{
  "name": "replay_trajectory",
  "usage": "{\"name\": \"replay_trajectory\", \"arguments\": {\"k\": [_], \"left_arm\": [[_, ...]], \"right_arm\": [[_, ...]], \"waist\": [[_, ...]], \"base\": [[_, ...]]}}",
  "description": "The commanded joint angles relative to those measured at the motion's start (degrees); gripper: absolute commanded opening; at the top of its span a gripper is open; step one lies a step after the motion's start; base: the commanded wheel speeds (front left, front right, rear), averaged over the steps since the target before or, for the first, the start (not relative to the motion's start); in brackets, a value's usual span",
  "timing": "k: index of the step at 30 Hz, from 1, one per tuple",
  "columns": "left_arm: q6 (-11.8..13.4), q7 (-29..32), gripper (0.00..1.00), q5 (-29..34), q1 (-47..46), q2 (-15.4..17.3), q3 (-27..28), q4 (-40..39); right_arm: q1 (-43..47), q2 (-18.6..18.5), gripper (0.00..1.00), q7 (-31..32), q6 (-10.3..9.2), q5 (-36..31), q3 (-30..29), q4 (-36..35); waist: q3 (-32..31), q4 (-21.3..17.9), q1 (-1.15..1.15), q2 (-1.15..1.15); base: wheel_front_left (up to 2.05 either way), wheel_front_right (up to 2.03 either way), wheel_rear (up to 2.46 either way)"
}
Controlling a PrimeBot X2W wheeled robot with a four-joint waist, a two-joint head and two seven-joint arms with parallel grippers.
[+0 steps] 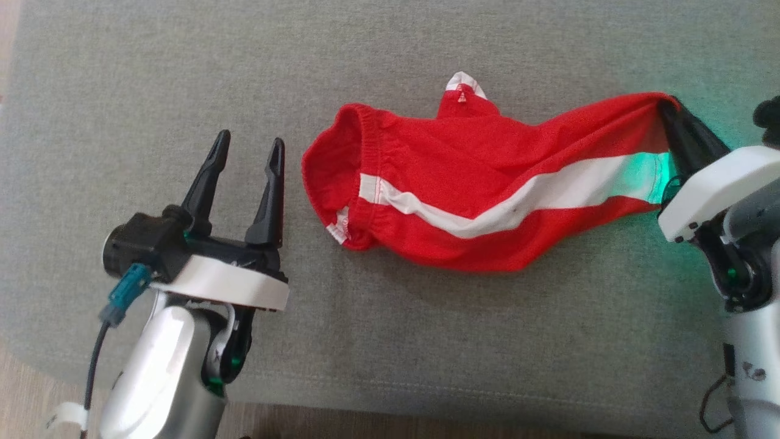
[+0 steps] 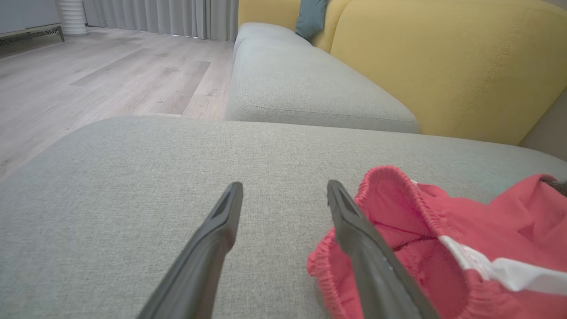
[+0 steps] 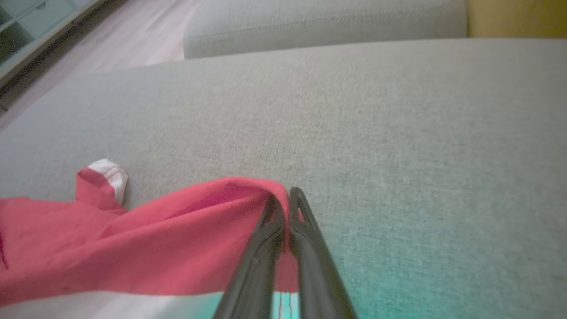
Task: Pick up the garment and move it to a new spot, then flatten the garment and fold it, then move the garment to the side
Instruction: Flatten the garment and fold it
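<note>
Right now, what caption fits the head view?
Right fingers pinch red white-striped garment on grey fabric cushion; left fingers open alongside.

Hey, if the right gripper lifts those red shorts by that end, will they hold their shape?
Probably not: the red shorts lie wrinkled and creased toward the right gripper pinching one end, so the rest would likely hang limp. They look thin, so probably light. Pushed across the woven grey cushion, they'd likely bunch rather than slide.

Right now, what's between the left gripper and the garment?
Just a narrow strip of bare grey cushion between left gripper and garment, per the head view.
</note>
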Motion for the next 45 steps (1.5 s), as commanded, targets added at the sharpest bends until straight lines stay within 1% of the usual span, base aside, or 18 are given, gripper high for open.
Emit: {"name": "replay_trajectory", "arguments": {"k": [1,4,7,8,12,15,20,24,29,38,41,45], "left_arm": [[-0.4,-0.7,1.0,0.5,-1.3,0.6,2.7,-1.4],[-0.7,-0.7,1.0,0.9,-1.0,0.5,3.4,-1.0],[-0.7,-0.7,1.0,1.3,-0.2,0.6,4.2,-0.9],[-0.7,-0.7,1.0,1.3,-0.2,0.6,4.2,-0.9],[-0.3,-0.7,1.0,1.8,0.9,1.0,5.5,-1.3],[0.2,-0.7,1.0,2.2,1.8,1.3,6.3,-1.6],[0.6,-0.7,1.0,2.3,3.4,1.7,6.8,-1.7],[1.1,-0.6,1.0,2.3,4.8,1.9,6.7,-1.7],[1.8,0.2,1.0,2.1,6.9,2.2,6.7,-1.9],[2.4,1.4,1.0,1.9,8.0,2.6,6.1,-3.1],[1.7,2.2,1.0,2.1,7.5,2.8,5.1,-3.5],[-1.1,6.2,1.0,0.8,5.0,2.2,2.1,-3.7]], "right_arm": [[-0.4,-0.3,1.0,-2.9,-0.04,0.5,1.1,-1.2],[1.1,0.1,1.0,-8.9,-0.04,-0.1,0.6,-0.6],[4.3,0.9,1.0,-15.2,-0.04,-1.7,-0.5,-1.6],[4.3,0.9,1.0,-15.2,-0.04,-1.7,-0.5,-1.6],[8.7,1.9,1.0,-22.5,-0.04,-5.0,-2.5,-5.4],[11.5,3.0,1.0,-25.4,-0.04,-7.2,-2.9,-8.9],[16.0,5.1,1.0,-26.0,-0.04,-9.0,-1.2,-12.7],[19.1,6.4,1.0,-26.1,-0.04,-9.4,0.8,-14.1],[21.3,7.4,1.0,-26.1,-0.04,-8.9,3.5,-13.9],[21.1,7.7,1.0,-26.3,-0.04,-8.6,3.9,-12.9],[21.0,7.7,1.0,-26.1,-0.04,-8.7,3.9,-13.0],[20.8,7.8,1.0,-25.8,-0.04,-8.7,4.1,-13.1]], "waist": [[-0.2,-0.4,-0.01,0.0],[-1.0,-1.2,-0.01,0.0],[-2.1,-2.2,-0.01,0.0],[-2.1,-2.2,-0.01,0.0],[-3.8,-3.7,-0.01,0.0],[-5.2,-4.8,-0.01,0.0],[-7.6,-5.9,-0.01,0.0],[-9.4,-6.7,-0.01,0.0],[-11.1,-7.5,-0.01,0.0],[-11.5,-7.7,-0.01,0.0],[-11.2,-7.7,-0.01,0.0],[-10.4,-7.7,-0.01,0.0]], "base": [[0.0,0.0,0.0],[0.0,0.0,0.0],[0.0,0.0,0.0],[0.0,0.0,0.0],[0.0,0.0,0.0],[0.0,0.0,0.0],[0.0,0.0,0.0],[0.0,0.0,0.0],[0.0,0.0,0.0],[0.0,0.0,0.0],[0.0,0.0,0.0],[0.0,0.0,0.0]]}}
